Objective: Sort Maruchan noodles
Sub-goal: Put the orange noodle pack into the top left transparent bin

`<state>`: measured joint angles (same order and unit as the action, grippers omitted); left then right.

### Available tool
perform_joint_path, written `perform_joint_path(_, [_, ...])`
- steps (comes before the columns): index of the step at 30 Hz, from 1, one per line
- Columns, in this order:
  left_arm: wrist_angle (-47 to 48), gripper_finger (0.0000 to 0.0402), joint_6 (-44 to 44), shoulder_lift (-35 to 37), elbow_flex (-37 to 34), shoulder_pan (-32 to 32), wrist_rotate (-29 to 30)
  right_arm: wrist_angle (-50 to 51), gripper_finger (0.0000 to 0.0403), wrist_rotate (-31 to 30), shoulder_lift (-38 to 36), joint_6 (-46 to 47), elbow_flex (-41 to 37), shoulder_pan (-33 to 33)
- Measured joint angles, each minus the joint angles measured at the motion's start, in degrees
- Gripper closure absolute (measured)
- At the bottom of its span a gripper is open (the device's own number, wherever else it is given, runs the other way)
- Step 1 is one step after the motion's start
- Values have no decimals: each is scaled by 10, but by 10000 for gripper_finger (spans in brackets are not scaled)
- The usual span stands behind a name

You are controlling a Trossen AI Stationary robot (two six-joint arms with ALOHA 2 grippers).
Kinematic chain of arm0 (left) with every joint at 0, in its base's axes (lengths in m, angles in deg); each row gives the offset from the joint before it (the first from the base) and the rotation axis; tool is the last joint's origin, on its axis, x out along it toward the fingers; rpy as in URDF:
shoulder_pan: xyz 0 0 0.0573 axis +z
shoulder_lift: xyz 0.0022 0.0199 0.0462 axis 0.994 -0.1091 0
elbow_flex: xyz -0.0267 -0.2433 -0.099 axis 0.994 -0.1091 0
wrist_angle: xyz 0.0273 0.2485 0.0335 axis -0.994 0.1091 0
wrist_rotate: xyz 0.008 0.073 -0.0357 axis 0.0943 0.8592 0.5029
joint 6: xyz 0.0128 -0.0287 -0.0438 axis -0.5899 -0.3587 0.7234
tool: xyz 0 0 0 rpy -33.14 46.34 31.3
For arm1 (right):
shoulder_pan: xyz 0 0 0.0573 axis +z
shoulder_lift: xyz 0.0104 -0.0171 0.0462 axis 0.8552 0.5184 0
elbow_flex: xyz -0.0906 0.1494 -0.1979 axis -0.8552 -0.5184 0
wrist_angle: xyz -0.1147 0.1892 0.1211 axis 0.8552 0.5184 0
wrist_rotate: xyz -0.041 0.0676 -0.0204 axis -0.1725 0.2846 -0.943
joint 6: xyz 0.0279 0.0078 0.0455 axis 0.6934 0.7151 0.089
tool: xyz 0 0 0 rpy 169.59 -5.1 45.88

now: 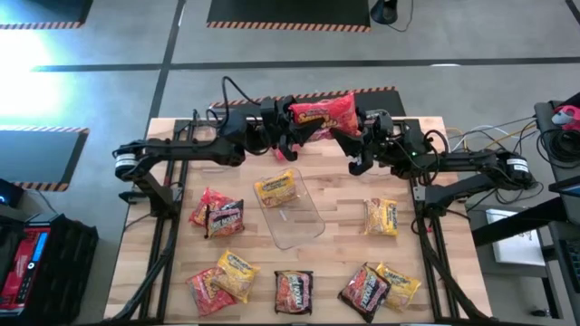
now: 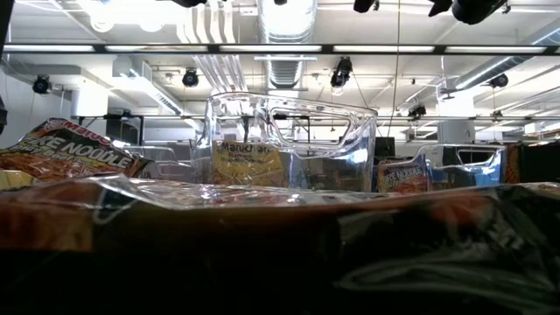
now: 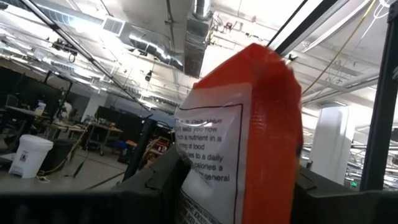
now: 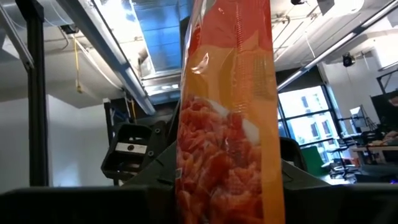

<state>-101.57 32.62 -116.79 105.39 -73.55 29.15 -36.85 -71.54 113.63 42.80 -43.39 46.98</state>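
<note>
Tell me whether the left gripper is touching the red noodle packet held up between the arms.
Touching. In the left wrist view, the left gripper has the red packet standing up from between its dark fingers.

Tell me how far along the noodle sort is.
Early. One yellow packet lies in the clear bin. Both grippers, left gripper and right gripper, hold one red packet up at the table's far edge. About ten packets, such as a dark one, remain loose on the table.

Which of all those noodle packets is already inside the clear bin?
The yellow packet at the far end of the clear bin; all other packets lie on the table or are held up.
</note>
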Motion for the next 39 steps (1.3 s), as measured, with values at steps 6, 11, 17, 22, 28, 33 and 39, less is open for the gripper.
perform_joint_path(6, [35,233,10,0,1,8,-33,20,303,1,-13,-9,0,-8])
perform_joint_path(11, [70,194,1,2,0,10,-46,90,303,4,-37,-9,0,-18])
perform_joint_path(17, [204,153,-34,32,-1,24,-72,227,303,0,-91,-23,0,-21])
perform_joint_path(22, [373,136,-45,85,-2,46,-81,402,303,-7,-160,-36,23,-28])
perform_joint_path(28, [453,134,-70,115,-2,51,-94,687,303,1,-188,-20,89,-29])
perform_joint_path(33, [454,134,-70,106,-2,45,-162,779,303,81,-164,-1,129,-27])
perform_joint_path(39, [459,134,-73,86,-2,41,-172,837,303,141,-121,-35,168,-27])
